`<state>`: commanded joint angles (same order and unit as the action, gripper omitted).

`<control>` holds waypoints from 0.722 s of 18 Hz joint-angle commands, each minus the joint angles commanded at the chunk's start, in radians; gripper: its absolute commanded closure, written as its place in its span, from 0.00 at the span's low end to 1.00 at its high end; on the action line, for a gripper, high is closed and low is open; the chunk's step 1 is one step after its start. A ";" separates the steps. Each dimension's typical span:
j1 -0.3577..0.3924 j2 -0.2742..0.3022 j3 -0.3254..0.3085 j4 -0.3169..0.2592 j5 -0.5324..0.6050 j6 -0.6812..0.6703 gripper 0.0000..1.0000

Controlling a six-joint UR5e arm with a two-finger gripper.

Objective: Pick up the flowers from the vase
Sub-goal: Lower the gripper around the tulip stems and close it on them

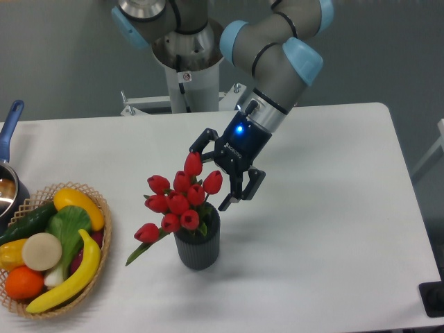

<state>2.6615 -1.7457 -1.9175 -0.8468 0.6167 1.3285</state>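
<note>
Nearest, at the desk's [326, 229] left edge, a wicker basket [103, 232] holding a banana, an orange and other produce. Mid-desk, the ribbed dark vase [198, 248] containing the red flowers [178, 201], one bud drooping left. Behind them, the end effector [216, 177], fingers spread apart around the topmost buds, gripping nothing.

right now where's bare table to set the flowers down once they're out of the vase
The widest bare patch of the table lies right of the vase, out to the right edge. A smaller strip runs between the vase and the wicker basket. Crowded: the left edge with basket and pot, and just above the flowers, where the open end effector sits.
</note>
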 joint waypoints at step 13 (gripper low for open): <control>-0.060 -0.083 0.075 0.002 -0.006 0.008 0.00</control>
<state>2.6017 -1.8285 -1.8424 -0.8452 0.6105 1.3361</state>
